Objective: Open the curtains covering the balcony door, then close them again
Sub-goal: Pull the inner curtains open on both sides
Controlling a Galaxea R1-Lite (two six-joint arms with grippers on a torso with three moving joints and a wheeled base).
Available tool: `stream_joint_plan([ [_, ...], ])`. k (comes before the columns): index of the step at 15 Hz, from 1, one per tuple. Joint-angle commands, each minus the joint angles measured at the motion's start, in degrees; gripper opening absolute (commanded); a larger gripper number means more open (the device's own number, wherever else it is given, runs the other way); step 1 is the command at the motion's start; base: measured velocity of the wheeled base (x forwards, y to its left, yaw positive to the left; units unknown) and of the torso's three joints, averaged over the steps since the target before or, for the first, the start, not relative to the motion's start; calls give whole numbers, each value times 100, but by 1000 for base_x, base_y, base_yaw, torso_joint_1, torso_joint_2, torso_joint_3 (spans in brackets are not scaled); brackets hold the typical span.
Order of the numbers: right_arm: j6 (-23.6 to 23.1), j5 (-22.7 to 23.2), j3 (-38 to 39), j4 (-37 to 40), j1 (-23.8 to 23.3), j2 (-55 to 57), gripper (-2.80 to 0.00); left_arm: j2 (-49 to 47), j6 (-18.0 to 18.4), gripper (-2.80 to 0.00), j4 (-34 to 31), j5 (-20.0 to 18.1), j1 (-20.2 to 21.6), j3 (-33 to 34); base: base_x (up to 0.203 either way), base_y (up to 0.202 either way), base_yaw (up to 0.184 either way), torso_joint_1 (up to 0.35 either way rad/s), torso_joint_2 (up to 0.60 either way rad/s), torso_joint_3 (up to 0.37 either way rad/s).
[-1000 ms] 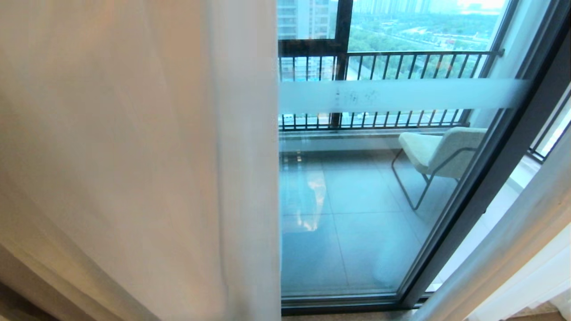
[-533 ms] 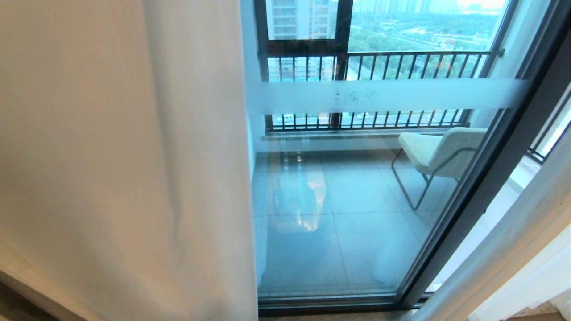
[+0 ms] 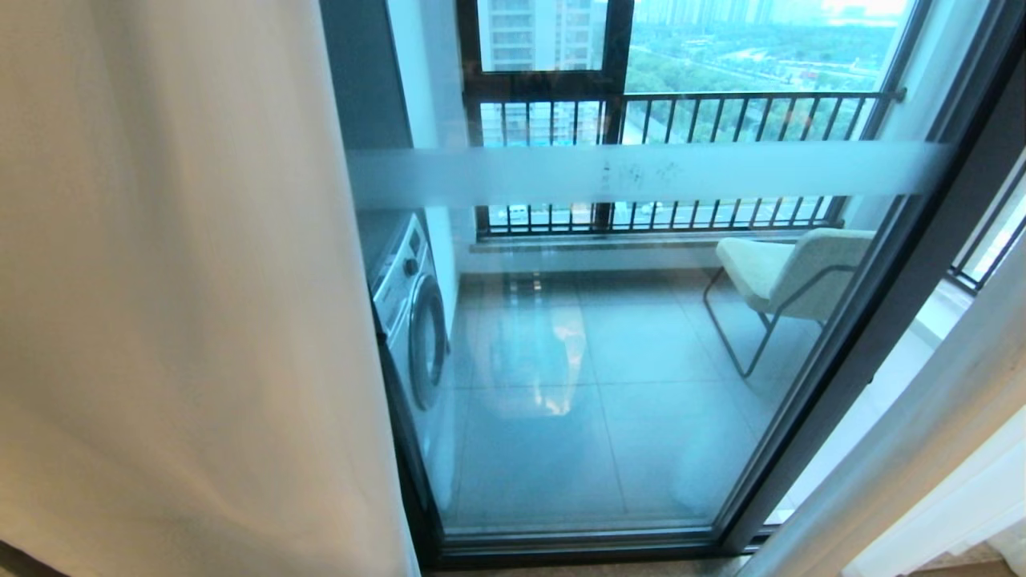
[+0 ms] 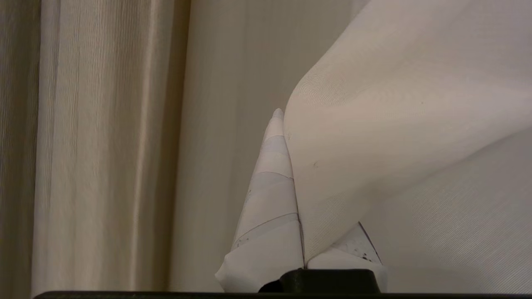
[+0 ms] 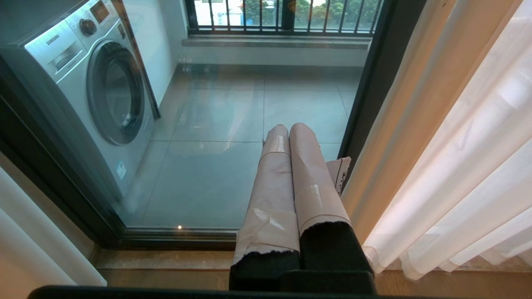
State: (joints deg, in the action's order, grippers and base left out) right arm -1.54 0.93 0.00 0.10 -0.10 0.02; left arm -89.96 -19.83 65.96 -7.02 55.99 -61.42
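The sheer white curtain (image 3: 176, 280) covers the left third of the head view, and its edge hangs beside the uncovered glass of the balcony door (image 3: 641, 385) with its frosted band (image 3: 641, 172). In the left wrist view my left gripper (image 4: 284, 120) is shut on a fold of that curtain (image 4: 374, 124). The fabric drapes over one taped finger, and the other finger (image 4: 270, 199) shows bare. My right gripper (image 5: 289, 126) is shut and empty, held low in front of the door glass (image 5: 224, 137). Neither arm shows in the head view.
Behind the glass stand a washing machine (image 3: 409, 312), a pale chair (image 3: 789, 272) and a black railing (image 3: 721, 100). The dark door frame (image 3: 882, 320) runs down the right. A second sheer panel (image 5: 469, 166) and a tan drape (image 5: 415, 104) hang at the right.
The curtain's edge has slid steadily to the left, uncovering more glass and bringing the washing machine into sight. The rest of the scene has stayed still.
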Motion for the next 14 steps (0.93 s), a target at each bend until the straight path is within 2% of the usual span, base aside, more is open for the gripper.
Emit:
stream_joint_plan([
  [1, -4, 4, 0, -1, 1, -2, -280, -512, -11, -280, 131, -268, 266, -289, 0, 0, 0, 0, 0, 0],
  [4, -4, 4, 0, -1, 1, -2, -280, -1007, -12, -280, 366, -548, 577, -676, 0, 0, 0, 0, 0, 0],
  [8, -4, 4, 0, -1, 1, -2, -280, -1706, -88, -280, 472, -1090, 1016, -1617, 0, 0, 0, 0, 0, 0],
  [11, -4, 4, 0, -1, 1, -2, -280, -2243, -215, -280, 478, -1232, 1266, -2300, 0, 0, 0, 0, 0, 0],
  [14, -4, 4, 0, -1, 1, -2, -280, -2562, -249, -280, 480, -1423, 1500, -2618, 0, 0, 0, 0, 0, 0],
])
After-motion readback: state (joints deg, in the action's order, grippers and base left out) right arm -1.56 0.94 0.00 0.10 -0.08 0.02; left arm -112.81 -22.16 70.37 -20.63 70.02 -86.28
